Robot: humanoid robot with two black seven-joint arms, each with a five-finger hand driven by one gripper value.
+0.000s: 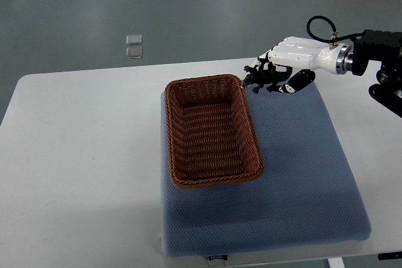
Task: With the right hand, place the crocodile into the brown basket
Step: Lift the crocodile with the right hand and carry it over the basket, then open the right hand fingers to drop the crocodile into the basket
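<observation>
Dark green, the toy crocodile (264, 78) is found at the far right corner of the brown basket (168, 131). One end is at the rim and the body lies outside the basket, over the blue mat (301, 174). It is judged to be clasped by the right robot hand (298, 54), whose white fingers are curled down over its back with the black-tipped thumb set beneath. Whether it is lifted clear of the mat cannot be told.

The crocodile's long axis is laid roughly left to right, one end toward the basket and the other under the palm; which end is the head cannot be told. The basket's interior is placed left of the robot hand and nearer the robot, so a carry leftward and inward is judged necessary before any release. No left arm is seen.

A small tag (218, 257) is noted on the mat's near edge; its print is too small to be read. No other writing is found on the white desk (75, 155).
</observation>
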